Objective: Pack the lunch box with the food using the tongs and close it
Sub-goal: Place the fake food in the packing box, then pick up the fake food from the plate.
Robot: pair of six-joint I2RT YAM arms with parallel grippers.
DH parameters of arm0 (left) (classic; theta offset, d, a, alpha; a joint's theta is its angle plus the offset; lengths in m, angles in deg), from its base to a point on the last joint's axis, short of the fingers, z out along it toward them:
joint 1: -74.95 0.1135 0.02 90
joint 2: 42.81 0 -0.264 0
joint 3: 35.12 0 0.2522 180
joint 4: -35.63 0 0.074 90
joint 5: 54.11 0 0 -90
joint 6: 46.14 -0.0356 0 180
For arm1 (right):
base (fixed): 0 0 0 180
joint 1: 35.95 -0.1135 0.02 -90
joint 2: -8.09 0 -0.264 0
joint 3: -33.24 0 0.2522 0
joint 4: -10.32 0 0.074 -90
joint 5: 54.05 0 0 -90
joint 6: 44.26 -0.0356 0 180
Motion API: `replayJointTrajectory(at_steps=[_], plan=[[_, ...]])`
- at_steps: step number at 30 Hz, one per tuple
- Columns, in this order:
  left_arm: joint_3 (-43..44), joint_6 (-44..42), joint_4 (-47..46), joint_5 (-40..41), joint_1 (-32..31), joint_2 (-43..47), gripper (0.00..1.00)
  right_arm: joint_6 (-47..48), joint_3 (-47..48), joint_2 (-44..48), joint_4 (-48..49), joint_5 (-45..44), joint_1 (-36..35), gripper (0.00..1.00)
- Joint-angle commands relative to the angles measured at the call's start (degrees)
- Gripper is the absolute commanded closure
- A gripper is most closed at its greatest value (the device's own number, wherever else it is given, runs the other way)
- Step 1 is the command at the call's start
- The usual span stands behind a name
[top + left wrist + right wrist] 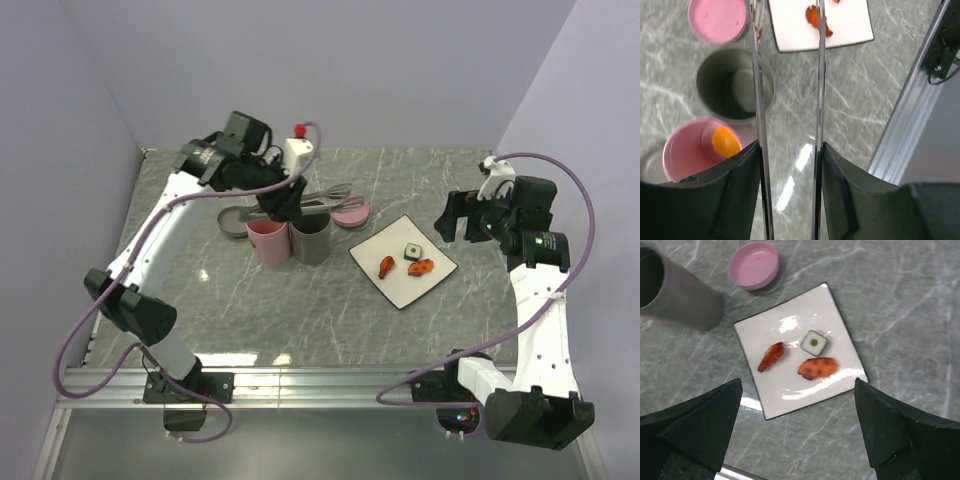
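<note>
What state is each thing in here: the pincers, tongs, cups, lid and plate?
tongs: held, arms spread apart
left pincer: shut on tongs
right pincer: open, empty
pink cup: upright, uncovered, orange piece inside
grey cup: upright, uncovered
pink lid: off, lying flat
plate: carrying three food pieces

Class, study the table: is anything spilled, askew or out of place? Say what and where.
Nothing is spilled. The white plate lies cornerwise on the table, and the orange piece sits alone in the pink cup.
</note>
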Motion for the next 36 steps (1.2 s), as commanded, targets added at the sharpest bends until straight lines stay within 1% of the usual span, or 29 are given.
replayJointTrajectory(at_steps=[1,2,5,9,14,19,22,24,28,32,36], plan=[[3.2,2.9,-7.2,4.2,-3.8,-2.9,0.47,-1.6,2.6,0.2,1.4,0.2,4.0,0.00],[3.1,3.5,-7.8,4.6,-6.3,-3.6,0.47,-1.8,2.8,0.2,1.5,0.3,5.5,0.00],[1.9,4.5,-11.4,6.5,-10.7,-5.9,0.46,-2.2,3.5,-0.1,1.4,0.7,7.4,0.00],[1.8,6.3,-14.9,7.5,-15.2,-9.6,0.46,-3.0,3.4,-0.2,1.7,2.2,10.5,0.00],[3.8,7.7,-18.6,10.5,-20.0,-15.3,0.46,-3.5,3.2,0.1,1.8,3.6,11.7,0.00],[6.2,6.1,-19.0,12.6,-21.6,-21.4,0.44,-3.5,3.6,0.2,1.6,4.3,12.3,0.00],[6.7,7.6,-20.2,13.8,-21.7,-23.7,0.43,-3.7,3.6,0.3,1.7,4.5,12.7,0.00],[6.1,8.5,-21.5,14.6,-21.9,-24.1,0.43,-3.7,3.5,0.4,1.9,4.5,12.8,0.00],[1.9,10.5,-25.2,17.4,-23.5,-23.4,0.43,-4.0,3.5,0.2,2.0,5.0,13.0,0.00],[2.5,11.7,-25.3,18.2,-23.7,-24.8,0.42,-4.0,3.5,0.0,1.9,5.7,13.3,0.00],[3.3,12.2,-25.1,17.0,-24.1,-26.3,0.42,-4.1,3.4,0.2,1.9,5.8,13.4,0.00]])
